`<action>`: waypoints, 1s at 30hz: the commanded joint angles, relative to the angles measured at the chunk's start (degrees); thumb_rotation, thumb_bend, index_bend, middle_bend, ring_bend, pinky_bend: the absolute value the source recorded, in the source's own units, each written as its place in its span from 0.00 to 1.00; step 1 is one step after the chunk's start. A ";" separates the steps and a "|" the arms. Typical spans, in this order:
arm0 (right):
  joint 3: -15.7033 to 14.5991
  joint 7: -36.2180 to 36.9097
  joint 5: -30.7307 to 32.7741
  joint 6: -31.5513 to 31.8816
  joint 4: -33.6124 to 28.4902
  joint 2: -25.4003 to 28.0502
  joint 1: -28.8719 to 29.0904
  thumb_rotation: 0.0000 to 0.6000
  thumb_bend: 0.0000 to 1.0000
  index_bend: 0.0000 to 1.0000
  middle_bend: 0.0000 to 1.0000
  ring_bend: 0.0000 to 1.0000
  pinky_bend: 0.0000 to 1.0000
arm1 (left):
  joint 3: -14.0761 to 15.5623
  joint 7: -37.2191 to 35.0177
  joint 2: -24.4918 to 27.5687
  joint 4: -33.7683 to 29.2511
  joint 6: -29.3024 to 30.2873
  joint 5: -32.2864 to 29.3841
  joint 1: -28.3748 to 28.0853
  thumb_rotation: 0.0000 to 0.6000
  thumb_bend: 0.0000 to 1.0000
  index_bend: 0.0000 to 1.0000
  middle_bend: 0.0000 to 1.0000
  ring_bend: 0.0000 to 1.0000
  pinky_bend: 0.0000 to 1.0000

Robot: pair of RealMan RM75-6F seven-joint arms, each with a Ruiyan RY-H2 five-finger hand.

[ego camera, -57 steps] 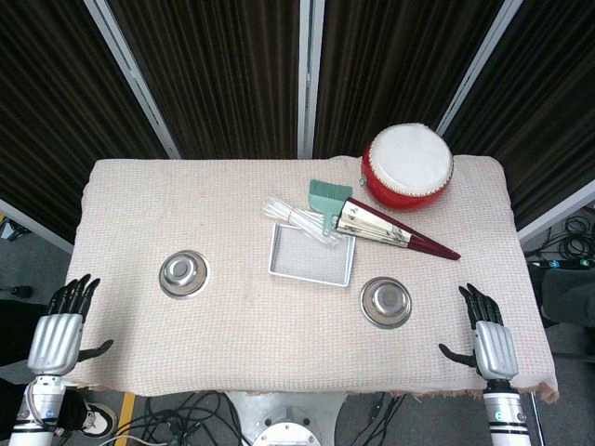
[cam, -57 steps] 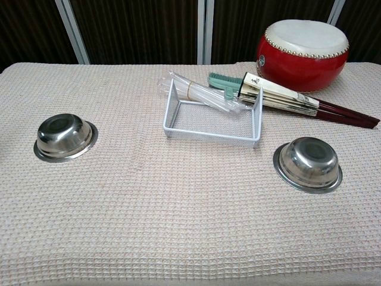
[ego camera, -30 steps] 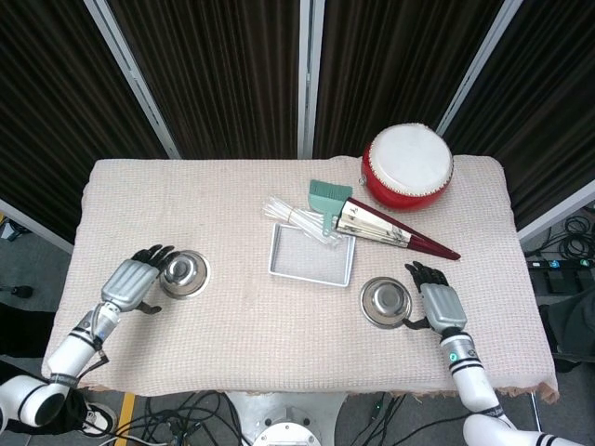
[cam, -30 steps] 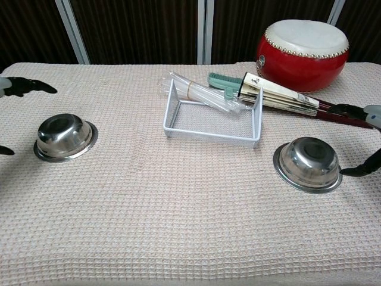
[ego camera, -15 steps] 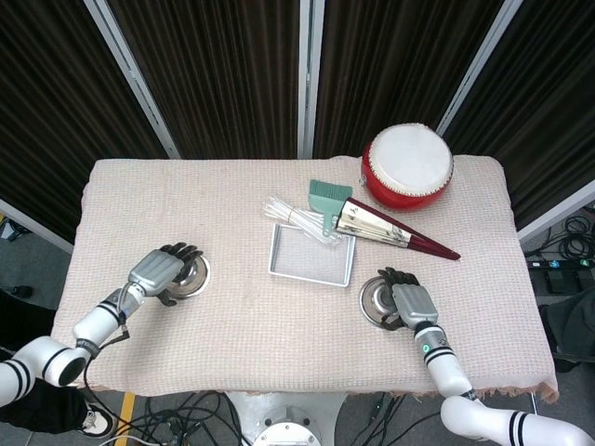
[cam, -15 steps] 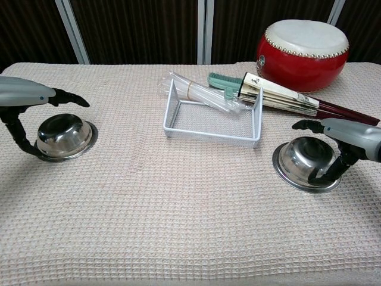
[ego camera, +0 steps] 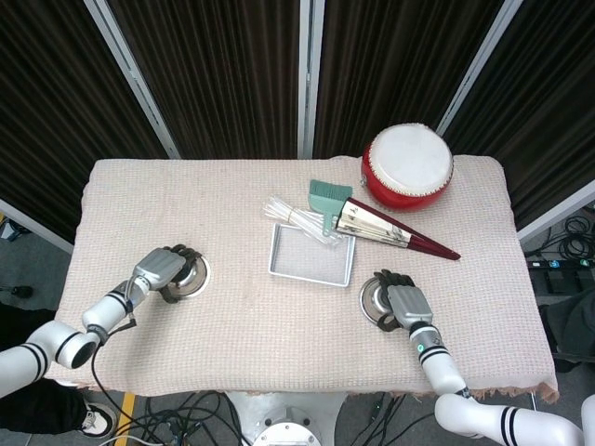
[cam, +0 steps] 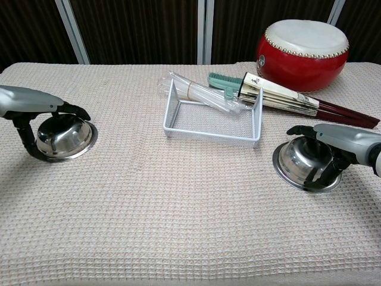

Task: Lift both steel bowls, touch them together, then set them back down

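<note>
Under the left hand [cam: 36,107] sits one steel bowl [cam: 64,138] on the cloth, fingers arched over its rim, thumb down its outer side. Beneath the right hand [cam: 342,143] rests the other bowl [cam: 300,161], likewise straddled. Whether either grip has closed, I cannot tell. Beyond both hands lies a wire tray [cam: 211,122].

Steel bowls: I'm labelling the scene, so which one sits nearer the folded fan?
The steel bowl under the right hand; the other bowl sits across the table under the left hand.
</note>
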 commanded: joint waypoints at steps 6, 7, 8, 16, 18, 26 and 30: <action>-0.27 0.90 0.47 0.71 0.23 0.14 0.39 1.00 0.11 0.00 0.11 0.01 0.07 | 0.93 -1.71 -1.41 2.59 -0.10 0.66 -0.99 1.00 0.00 0.15 0.15 0.11 0.28; -0.19 0.94 1.31 0.40 0.06 0.29 0.59 1.00 0.12 0.00 0.12 0.02 0.09 | 1.20 -1.76 -1.83 3.08 0.25 0.96 -0.96 1.00 0.00 0.15 0.16 0.12 0.28; -0.13 0.98 1.68 0.28 -0.01 0.41 0.74 1.00 0.13 0.00 0.14 0.04 0.12 | 1.35 -1.91 -2.12 3.37 0.44 1.10 -0.94 1.00 0.00 0.15 0.16 0.13 0.28; 0.20 1.29 1.38 2.64 -0.70 1.16 1.00 1.00 0.20 0.21 0.29 0.20 0.24 | 1.10 -4.12 -3.59 4.66 6.25 2.32 0.42 1.00 0.06 0.29 0.34 0.31 0.47; 0.37 2.26 0.42 3.98 -1.22 1.53 0.46 1.00 0.21 0.25 0.31 0.22 0.26 | 0.82 -4.40 -2.88 3.57 9.24 2.81 1.28 1.00 0.08 0.33 0.37 0.35 0.50; 2.65 17.33 -13.33 12.64 -5.09 5.17 -5.40 1.00 0.22 0.29 0.34 0.25 0.30 | -4.68 -6.06 0.90 -6.60 35.70 4.99 9.63 1.00 0.10 0.39 0.43 0.42 0.55; 4.41 31.72 -25.94 19.38 -3.06 4.20 -7.99 1.00 0.23 0.30 0.35 0.26 0.31 | -9.49 -16.96 -0.78 -14.49 46.62 3.72 13.27 1.00 0.10 0.39 0.44 0.43 0.57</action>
